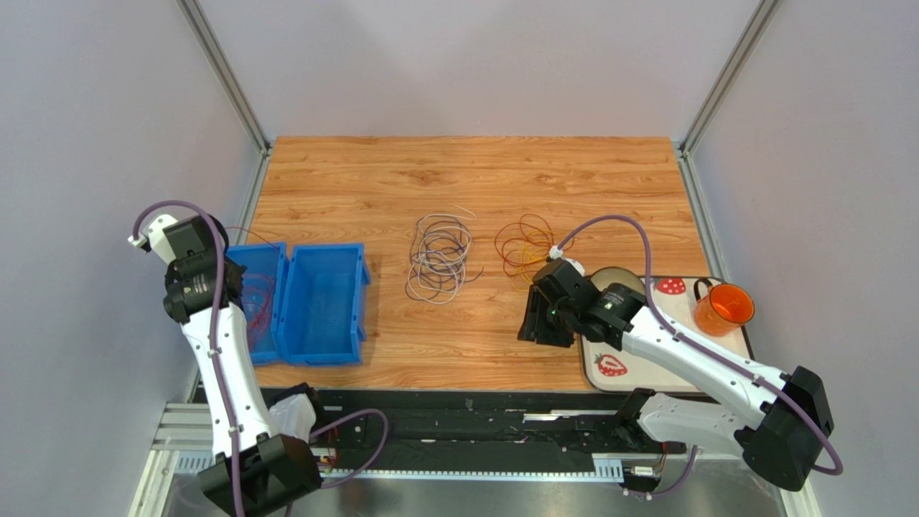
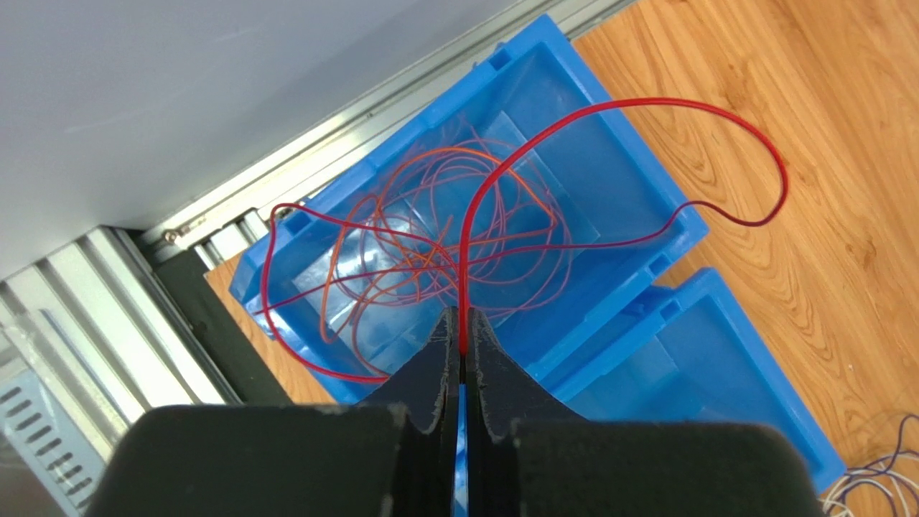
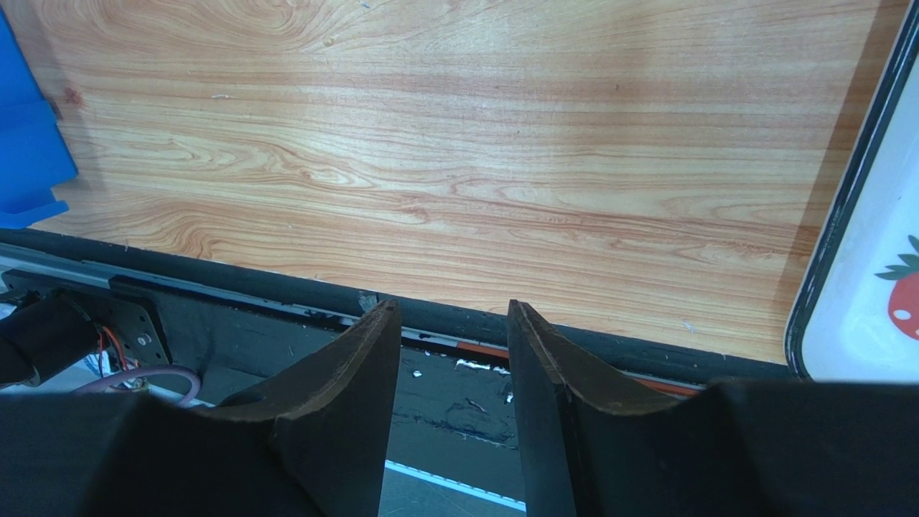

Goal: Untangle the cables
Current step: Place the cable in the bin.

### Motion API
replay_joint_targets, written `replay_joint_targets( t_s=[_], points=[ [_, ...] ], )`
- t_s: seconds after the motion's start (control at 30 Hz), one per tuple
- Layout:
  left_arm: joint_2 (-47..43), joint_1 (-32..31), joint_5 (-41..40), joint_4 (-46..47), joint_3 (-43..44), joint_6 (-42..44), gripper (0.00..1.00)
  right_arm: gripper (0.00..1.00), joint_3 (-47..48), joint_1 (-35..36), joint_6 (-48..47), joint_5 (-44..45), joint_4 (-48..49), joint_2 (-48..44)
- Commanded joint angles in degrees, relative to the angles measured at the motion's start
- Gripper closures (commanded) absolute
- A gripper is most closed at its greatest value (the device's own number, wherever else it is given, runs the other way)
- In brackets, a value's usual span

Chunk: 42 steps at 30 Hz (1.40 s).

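My left gripper (image 2: 464,323) is shut on a red cable (image 2: 647,103), which loops up and out over the wood. It hangs above the left blue bin (image 2: 531,43), where a tangle of red-orange cables (image 2: 431,232) lies. On the table a white, purple and grey bundle of cables (image 1: 439,259) lies beside a red-orange and yellow bundle (image 1: 523,246). My right gripper (image 1: 537,321) is near the table's front edge, below the red-orange bundle. Its jaws are open with nothing between them (image 3: 448,312).
A second blue bin (image 1: 361,296) stands against the first one on its right. At the right front, a white strawberry tray (image 1: 647,372) carries an orange cup (image 1: 725,309). Grey walls and metal posts close in the table on three sides.
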Motion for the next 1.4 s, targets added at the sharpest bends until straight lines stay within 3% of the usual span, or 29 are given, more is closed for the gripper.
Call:
replay_joint_targets(
  t_s=[0.0, 0.1, 0.2, 0.23, 0.3, 0.4, 0.43, 0.53, 0.97, 1.17, 1.2, 1.37],
  points=[
    [3.5, 5.8, 8.5, 2.1, -0.6, -1.0, 1.00, 0.55, 2.7, 0.9, 1.1, -0.5, 0.9, 1.3],
    [5.0, 7.9, 12.1, 2.2, -0.8, -0.9, 0.98, 0.55, 3.1, 1.2, 1.0, -0.5, 0.8, 1.7],
    [5.4, 8.2, 13.3, 2.4, -1.2, -1.0, 0.86, 0.56, 3.3, 1.3, 0.9, -0.2, 0.5, 1.7],
    [5.5, 8.2, 13.6, 2.4, -1.3, -0.9, 0.77, 0.56, 3.3, 1.3, 0.9, -0.2, 0.4, 1.6],
    [5.4, 8.3, 13.6, 2.4, -1.3, -1.0, 0.72, 0.56, 3.1, 1.3, 1.1, 0.0, 0.4, 1.5],
    [5.3, 8.4, 13.1, 2.0, -1.2, -1.2, 0.46, 0.56, 2.9, 1.3, 1.3, -0.2, 0.6, 1.5],
    [4.9, 8.4, 13.2, 1.9, -1.2, -1.2, 0.31, 0.56, 2.9, 1.3, 1.3, -0.2, 0.6, 1.5],
    [3.6, 8.4, 13.6, 2.4, -1.5, -0.9, 0.24, 0.56, 2.7, 1.4, 1.2, 0.0, 0.6, 1.3],
    [1.9, 8.4, 17.4, 4.5, -2.2, 1.0, 0.20, 0.56, 2.2, 1.5, 1.4, -0.4, 2.1, 2.2],
    [0.5, 8.3, 22.0, 6.3, -2.8, 2.6, 0.13, 0.56, 1.9, 1.5, 1.3, 0.2, 2.6, 2.9],
    [-0.3, 8.1, 23.7, 6.7, -2.9, 3.3, 0.06, 0.56, 1.8, 1.5, 1.3, 0.2, 2.9, 3.1],
    [-3.4, 1.4, 23.1, 9.2, -3.1, 4.8, 0.06, 0.56, 1.9, 1.5, 0.9, 0.3, 4.3, 3.9]
  ],
)
